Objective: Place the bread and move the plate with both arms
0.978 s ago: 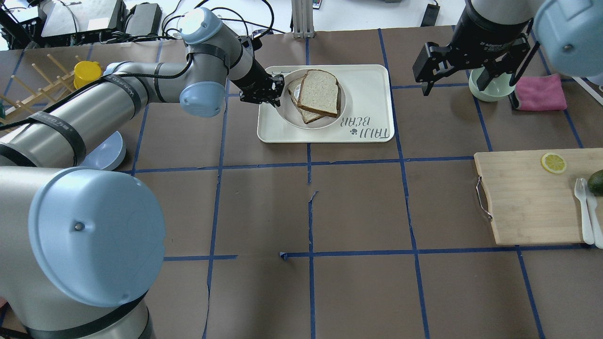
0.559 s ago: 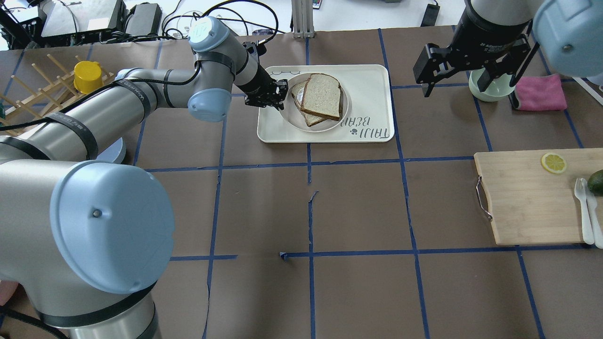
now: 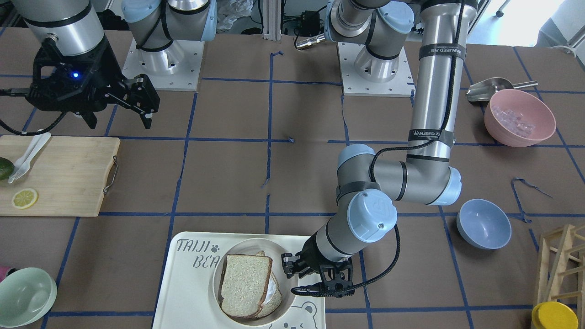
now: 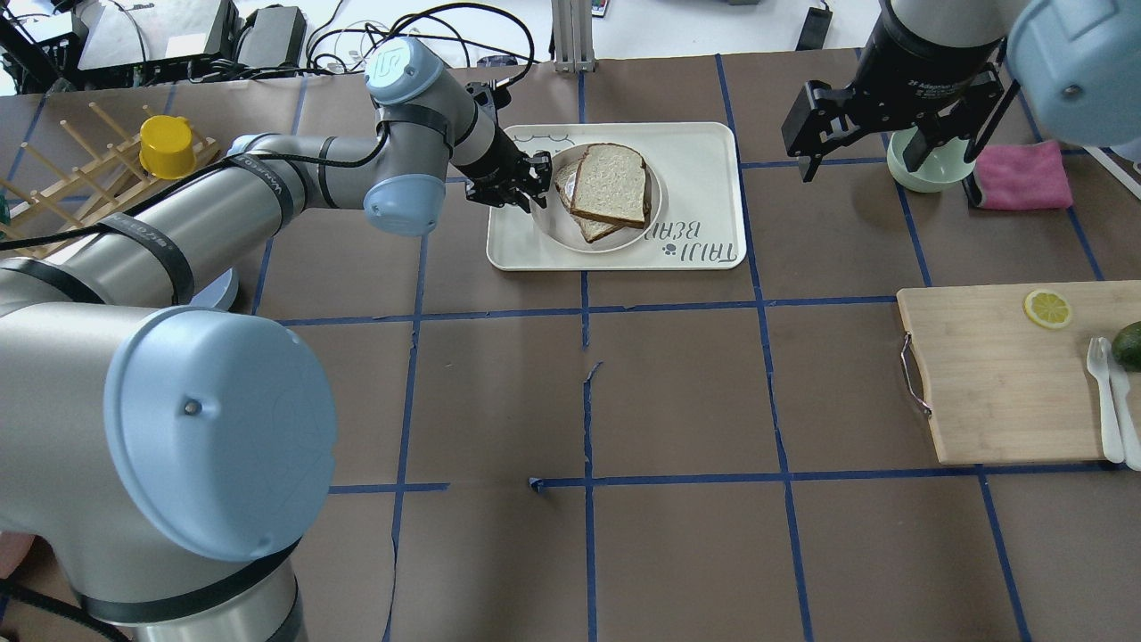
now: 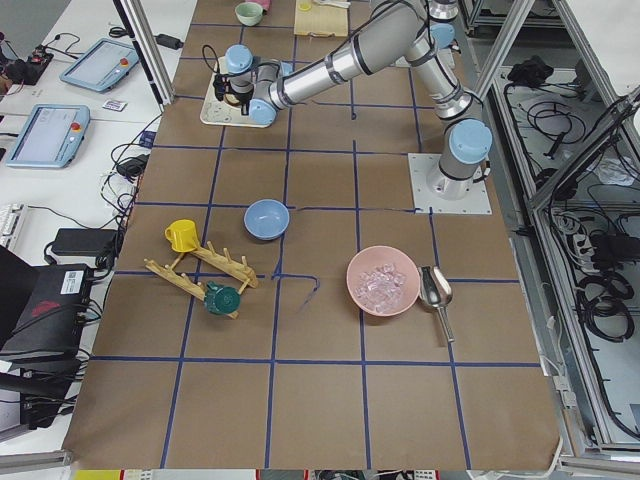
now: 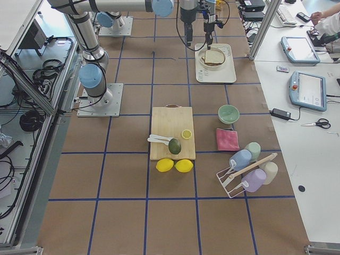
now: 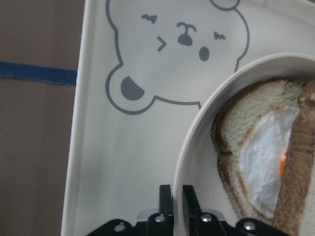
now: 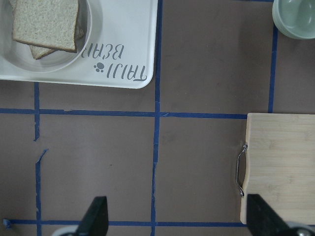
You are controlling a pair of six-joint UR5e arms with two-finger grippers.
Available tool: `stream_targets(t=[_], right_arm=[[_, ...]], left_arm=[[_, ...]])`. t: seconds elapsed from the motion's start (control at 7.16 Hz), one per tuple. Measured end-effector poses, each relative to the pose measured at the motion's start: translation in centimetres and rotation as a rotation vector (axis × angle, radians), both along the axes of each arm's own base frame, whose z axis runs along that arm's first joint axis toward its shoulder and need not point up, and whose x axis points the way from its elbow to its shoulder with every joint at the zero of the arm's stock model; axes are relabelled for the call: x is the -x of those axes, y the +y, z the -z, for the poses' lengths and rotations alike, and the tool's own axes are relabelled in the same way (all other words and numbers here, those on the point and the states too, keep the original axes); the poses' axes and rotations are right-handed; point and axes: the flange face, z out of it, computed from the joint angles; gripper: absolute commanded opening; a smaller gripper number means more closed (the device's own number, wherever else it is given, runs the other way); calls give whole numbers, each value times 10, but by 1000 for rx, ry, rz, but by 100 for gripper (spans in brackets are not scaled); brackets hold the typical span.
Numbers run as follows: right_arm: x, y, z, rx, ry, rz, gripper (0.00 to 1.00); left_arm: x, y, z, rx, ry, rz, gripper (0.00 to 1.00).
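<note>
The plain bread [image 4: 611, 183] lies on top of an egg-topped slice [image 7: 261, 157] in the round cream plate [image 4: 606, 247], which stands on the bear-print tray [image 4: 695, 147]. My left gripper [image 4: 535, 183] is at the plate's left side. In the left wrist view its fingers [image 7: 165, 196] are opening on either side of the plate's rim [image 7: 197, 132]. My right gripper [image 4: 860, 160] is open and empty, hanging high to the right of the tray. Its wrist view shows the bread [image 8: 47, 22] and plate [image 8: 59, 61] at the top left. The front view shows bread [image 3: 244, 283], plate [image 3: 247, 246] and left gripper [image 3: 290, 267].
A wooden cutting board [image 4: 998, 374] with a lemon slice, white cutlery and an avocado lies at the right. A green bowl [image 4: 927, 169] and pink cloth [image 4: 1025, 174] sit under the right arm. A blue bowl [image 3: 483, 224], pink bowl [image 3: 518, 116] and wooden rack [image 4: 71, 169] stand on the left.
My left gripper has moved slightly right and towards me, and the plate with the bread has shifted the same way on the tray. The right arm has not moved.
</note>
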Motion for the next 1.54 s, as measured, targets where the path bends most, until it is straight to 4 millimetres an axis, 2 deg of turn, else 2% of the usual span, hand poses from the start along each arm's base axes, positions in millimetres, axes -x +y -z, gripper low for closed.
stream_targets(t=[0.28, 0.42, 0.7, 0.98, 1.12, 1.26, 1.54], right_arm=[[0, 0, 0, 0, 0, 0, 100], [0, 0, 0, 0, -2, 2, 100], [-3, 5, -4, -4, -12, 1, 100], [-7, 21, -10, -46, -17, 4, 100], [-9, 26, -11, -63, -18, 16, 100], [-9, 28, -11, -71, -18, 24, 100], [-9, 29, -11, -77, -15, 29, 100]], left_arm=[[-2, 19, -54, -34, -20, 0, 100], [-6, 35, -92, -67, -46, -2, 100], [-20, 78, -164, -142, -133, -9, 100], [-30, 120, -226, -161, -187, -13, 100], [-34, 143, -249, -170, -210, -11, 100], [-40, 165, -259, -195, -250, -3, 100], [-54, 206, -259, -205, -336, 72, 100]])
